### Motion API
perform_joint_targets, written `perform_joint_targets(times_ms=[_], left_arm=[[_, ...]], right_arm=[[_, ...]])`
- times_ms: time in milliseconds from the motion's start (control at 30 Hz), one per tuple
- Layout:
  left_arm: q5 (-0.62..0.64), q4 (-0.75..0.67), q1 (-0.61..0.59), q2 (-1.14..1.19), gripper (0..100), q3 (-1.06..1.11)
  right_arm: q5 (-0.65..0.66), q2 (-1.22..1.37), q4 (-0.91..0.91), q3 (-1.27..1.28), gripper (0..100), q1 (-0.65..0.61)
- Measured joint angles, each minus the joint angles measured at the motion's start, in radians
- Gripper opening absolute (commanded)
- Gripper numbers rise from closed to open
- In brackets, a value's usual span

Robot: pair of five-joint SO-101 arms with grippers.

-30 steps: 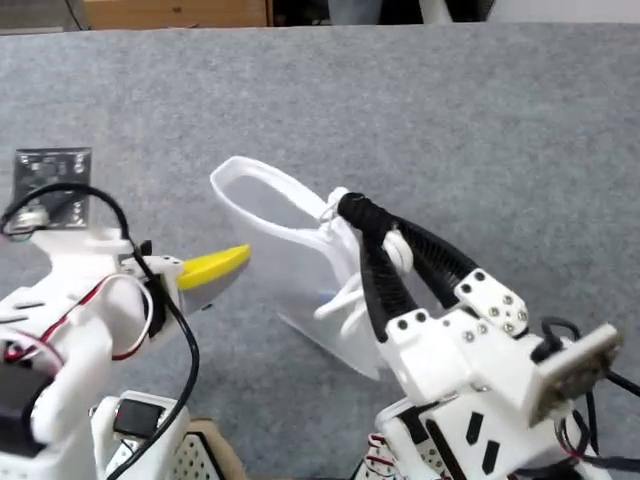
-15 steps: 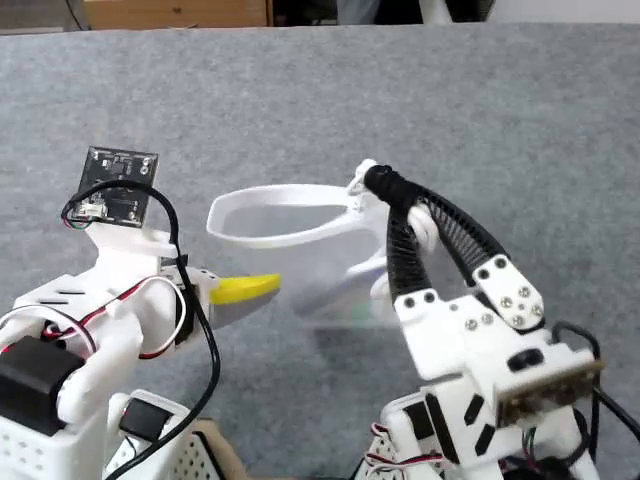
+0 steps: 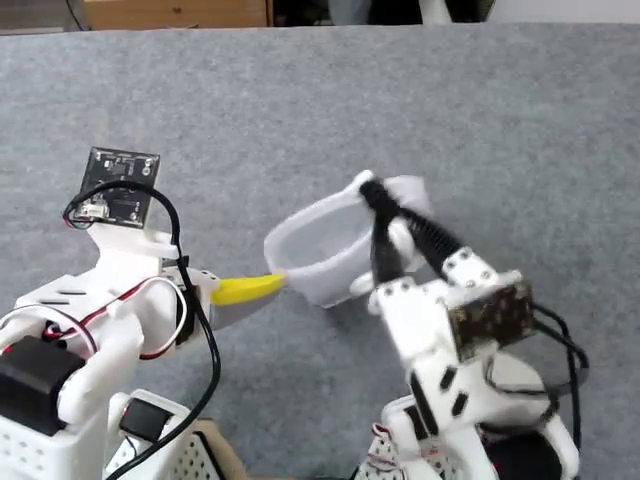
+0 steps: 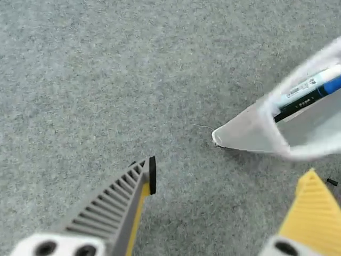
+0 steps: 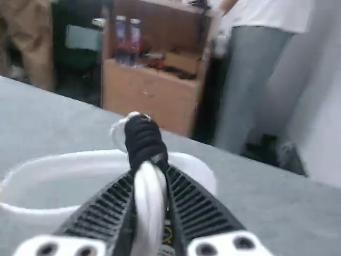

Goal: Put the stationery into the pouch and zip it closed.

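The right end effector [image 3: 372, 190] is clenched on the rim of the translucent white pouch [image 3: 325, 245], gripping it at the side of the mouth nearer the table's [image 3: 500, 120] right edge. The pouch sits around the middle of the table with its mouth gaping open. In the right wrist view the black fingers [image 5: 139, 133] pinch the white rim [image 5: 58, 162] between them. A marker pen [image 4: 311, 88] with a blue and white barrel lies inside the pouch. The left end effector [image 4: 231, 169] is released and holds nothing, its jaws spread wide above the grey table, just beside the pouch's pointed corner [image 4: 218, 137].
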Motion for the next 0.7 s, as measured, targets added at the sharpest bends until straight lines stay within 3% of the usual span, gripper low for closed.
perform_joint_targets(times_ms=[367, 700], left_arm=[[-0.002, 0.0, 0.002, 0.003, 41, 0.0], [-0.002, 0.0, -0.006, 0.003, 41, 0.0]], right_arm=[[-0.176, -0.002, 0.216, -0.137, 1.2, -0.37], [-0.256, 0.002, 0.244, -0.229, 1.2, -0.411]])
